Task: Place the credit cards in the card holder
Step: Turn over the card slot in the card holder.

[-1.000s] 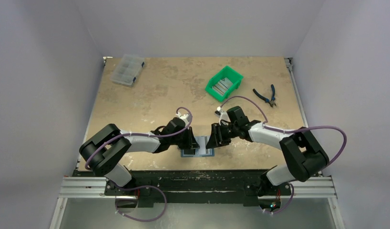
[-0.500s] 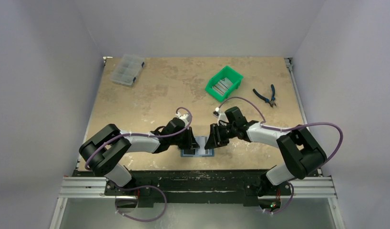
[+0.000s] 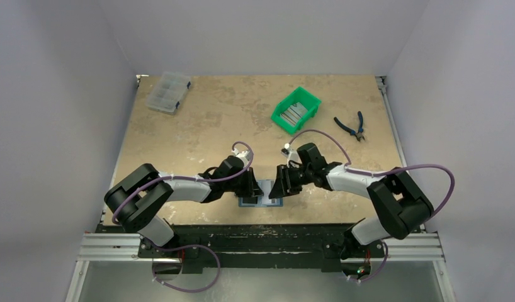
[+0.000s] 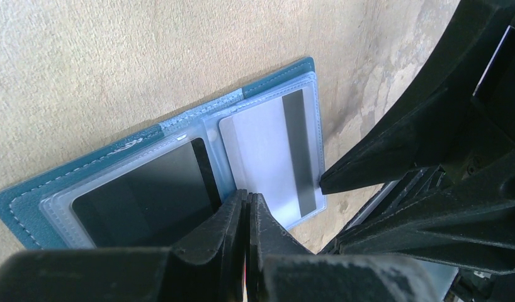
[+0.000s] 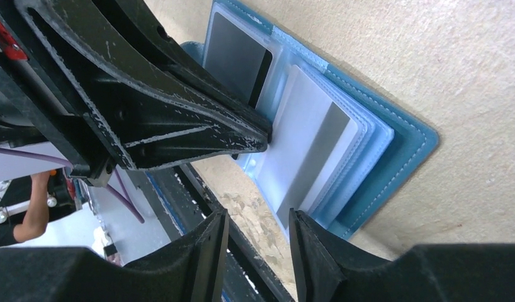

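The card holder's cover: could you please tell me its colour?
The card holder is teal blue with pale stitching, clearest in the left wrist view.

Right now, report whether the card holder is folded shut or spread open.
Spread open. The card holder lies flat, both pocket pages showing, one dark card, one white card.

Top view: bright, even light from above; table (image 3: 198,119) uniformly lit; soft dark shadows beneath the arms; walls tinted lilac
Left wrist view: card holder (image 4: 19,217) sharp; its clear sleeves show mild sheen; left gripper (image 4: 247,200) dark, slightly soft near the lens
Right wrist view: bright; right gripper (image 5: 258,220) blurred at the bottom edge
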### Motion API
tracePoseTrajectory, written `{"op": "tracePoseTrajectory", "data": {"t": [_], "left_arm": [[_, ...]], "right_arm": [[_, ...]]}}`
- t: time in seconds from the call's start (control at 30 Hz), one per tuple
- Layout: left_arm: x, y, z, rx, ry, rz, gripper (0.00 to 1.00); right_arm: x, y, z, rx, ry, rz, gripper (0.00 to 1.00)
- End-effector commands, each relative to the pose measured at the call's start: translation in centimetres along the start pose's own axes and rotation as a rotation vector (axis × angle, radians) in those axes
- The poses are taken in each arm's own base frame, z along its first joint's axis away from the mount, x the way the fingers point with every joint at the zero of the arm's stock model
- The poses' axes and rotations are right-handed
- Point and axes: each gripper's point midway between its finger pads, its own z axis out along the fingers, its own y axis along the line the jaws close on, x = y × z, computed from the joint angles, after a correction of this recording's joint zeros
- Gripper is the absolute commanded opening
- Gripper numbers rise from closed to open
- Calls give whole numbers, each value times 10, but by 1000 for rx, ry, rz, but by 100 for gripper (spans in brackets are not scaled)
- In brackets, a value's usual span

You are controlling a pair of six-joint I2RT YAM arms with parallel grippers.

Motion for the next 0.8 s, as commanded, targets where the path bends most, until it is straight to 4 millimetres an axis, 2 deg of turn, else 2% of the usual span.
{"op": "tracePoseTrajectory", "data": {"t": [0.0,0.23,0.43,0.77], "left_arm": [[18,31,-2,-103,40,-14,0],[18,30,-3,-101,40,-14,0],[18,30,-3,-100,39,-14,0],[18,29,-3,-100,42,-12,0]], "right_arm": [[0,-1,-7,6,-35,-13,47],[11,-8,-11,21,-17,11,47],[13,-6,-8,3,-9,25,42],[9,-3,-1,-24,-7,18,40]]}}
